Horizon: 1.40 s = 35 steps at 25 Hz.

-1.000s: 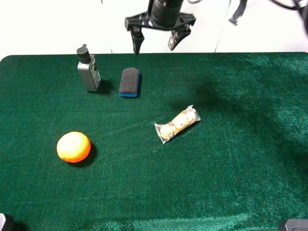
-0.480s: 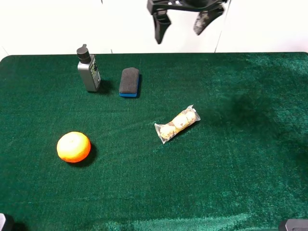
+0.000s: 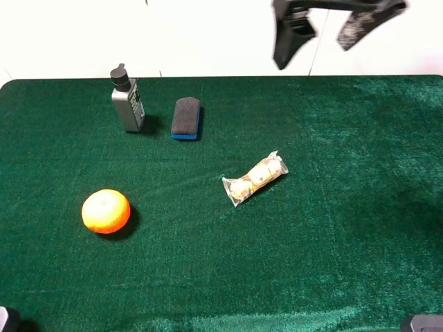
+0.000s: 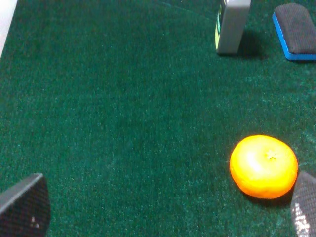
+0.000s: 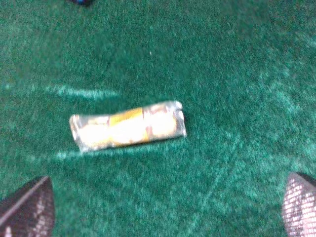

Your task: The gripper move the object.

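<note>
The eraser-like block [image 3: 186, 117], dark grey felt over a blue base, lies flat on the green cloth at the back, just right of the grey bottle. It also shows in the left wrist view [image 4: 298, 32]. My right gripper [image 3: 322, 38] hangs high over the table's back edge, well to the right of the block, open and empty. The right wrist view shows its gripper [image 5: 163, 207] with both fingertips wide apart above the bun packet. My left gripper [image 4: 163, 212] is open and empty, high above the table; it does not show in the exterior view.
A grey bottle with black cap [image 3: 127, 100] stands left of the block. An orange [image 3: 106, 211] sits front left. A clear packet of buns [image 3: 255, 178] lies near the middle. The green cloth [image 3: 346, 242] covers the table.
My right gripper has moved up and to the right, away from the block, staying open. The block and the other things have not moved.
</note>
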{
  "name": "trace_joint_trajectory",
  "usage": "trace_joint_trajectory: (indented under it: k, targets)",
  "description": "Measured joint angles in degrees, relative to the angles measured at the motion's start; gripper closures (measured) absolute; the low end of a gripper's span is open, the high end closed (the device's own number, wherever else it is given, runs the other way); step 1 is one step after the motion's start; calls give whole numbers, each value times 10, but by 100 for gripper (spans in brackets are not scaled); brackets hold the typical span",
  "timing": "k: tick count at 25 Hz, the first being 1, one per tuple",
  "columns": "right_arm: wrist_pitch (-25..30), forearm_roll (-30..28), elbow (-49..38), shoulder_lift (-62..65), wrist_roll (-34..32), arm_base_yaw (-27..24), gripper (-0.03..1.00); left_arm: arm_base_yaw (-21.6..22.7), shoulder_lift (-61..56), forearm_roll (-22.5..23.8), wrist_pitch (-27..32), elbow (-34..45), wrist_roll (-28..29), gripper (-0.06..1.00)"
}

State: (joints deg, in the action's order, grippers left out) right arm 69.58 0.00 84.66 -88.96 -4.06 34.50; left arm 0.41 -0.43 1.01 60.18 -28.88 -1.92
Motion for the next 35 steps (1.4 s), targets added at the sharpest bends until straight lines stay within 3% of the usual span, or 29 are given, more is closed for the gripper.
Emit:
trace_joint_trajectory:
  k: [23, 26, 35]
  targets:
    - [2, -34, -328, 524, 0, 0, 28, 0, 0, 0, 0, 0, 0, -5]
    - [2, -39, -383, 604, 0, -33, 28, 0, 0, 0, 0, 0, 0, -5]
    - [-54, -37, -518, 768, -1, -229, 28, 0, 0, 0, 0, 0, 0, -5]
